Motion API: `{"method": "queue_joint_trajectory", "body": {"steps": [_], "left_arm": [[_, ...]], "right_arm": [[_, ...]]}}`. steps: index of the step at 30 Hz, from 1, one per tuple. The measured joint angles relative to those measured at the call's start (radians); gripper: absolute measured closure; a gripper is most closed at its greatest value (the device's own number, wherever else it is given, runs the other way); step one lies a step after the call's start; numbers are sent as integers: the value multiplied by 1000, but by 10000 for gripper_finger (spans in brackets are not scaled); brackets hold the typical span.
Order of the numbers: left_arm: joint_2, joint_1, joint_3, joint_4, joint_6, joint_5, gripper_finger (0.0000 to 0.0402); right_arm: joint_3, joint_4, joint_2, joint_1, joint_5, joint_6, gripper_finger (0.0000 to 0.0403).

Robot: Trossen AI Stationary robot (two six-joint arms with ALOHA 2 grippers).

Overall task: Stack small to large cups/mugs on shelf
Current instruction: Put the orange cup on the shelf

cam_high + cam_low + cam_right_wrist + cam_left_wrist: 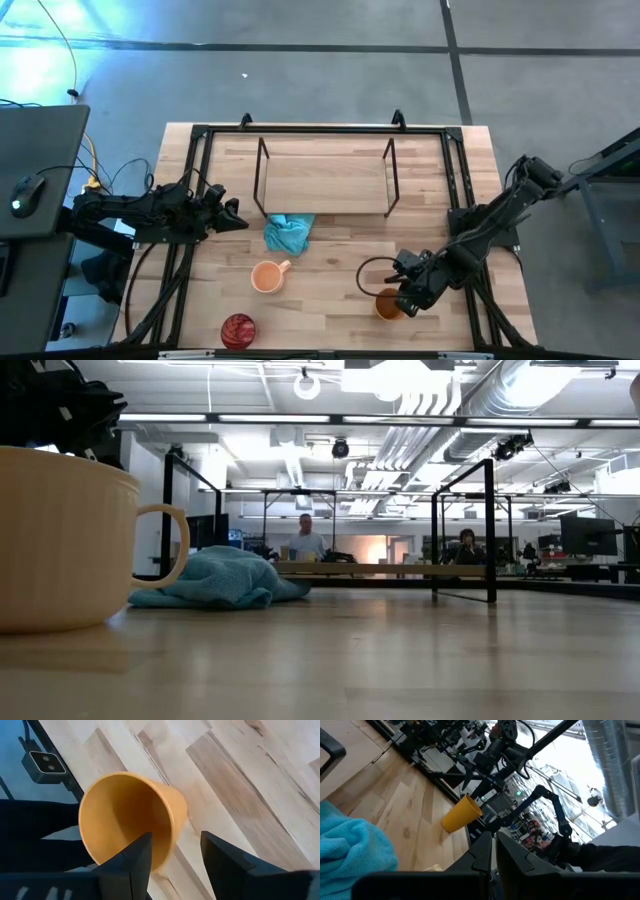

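The amber tumbler [388, 304] stands mouth up on its base on the table, near the front right. My right gripper [175, 840] slants down over it, open. One finger [136, 862] is at the mouth, and the other [225, 862] is outside the wall. The light orange mug [267, 276] stands near the table's middle, and the red cup [238, 330] stands at the front edge. The shelf [325, 180] stands at the back. My left gripper [238, 217] waits shut at the table's left. My right gripper comes at the tumbler's rim [172, 827] slanting down from above, and the wall's near side lies between its open fingers. A strip of table shows between the wall and the outer finger. Whether the finger at the mouth touches the rim, I cannot tell.
A teal cloth [288, 233] lies bunched in front of the shelf, between it and the mug. A black metal frame [455, 170] runs along the table's sides and back. Bare wood lies between the mug and the tumbler. People sit in the room beyond.
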Motion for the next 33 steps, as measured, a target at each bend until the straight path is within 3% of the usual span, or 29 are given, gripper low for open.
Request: {"method": "queue_joint_trajectory", "body": {"steps": [12,16,23,33], "left_arm": [[0,0,0,0,1,26,387],[0,0,0,1,1,26,387],[0,0,0,1,0,26,387],[0,0,0,1,0,26,387]], "right_arm": [[0,17,77,0,-34,15,247],[0,6,77,-4,-34,43,283],[0,8,77,-5,-34,53,394],[86,-82,77,-74,-55,43,401]]}}
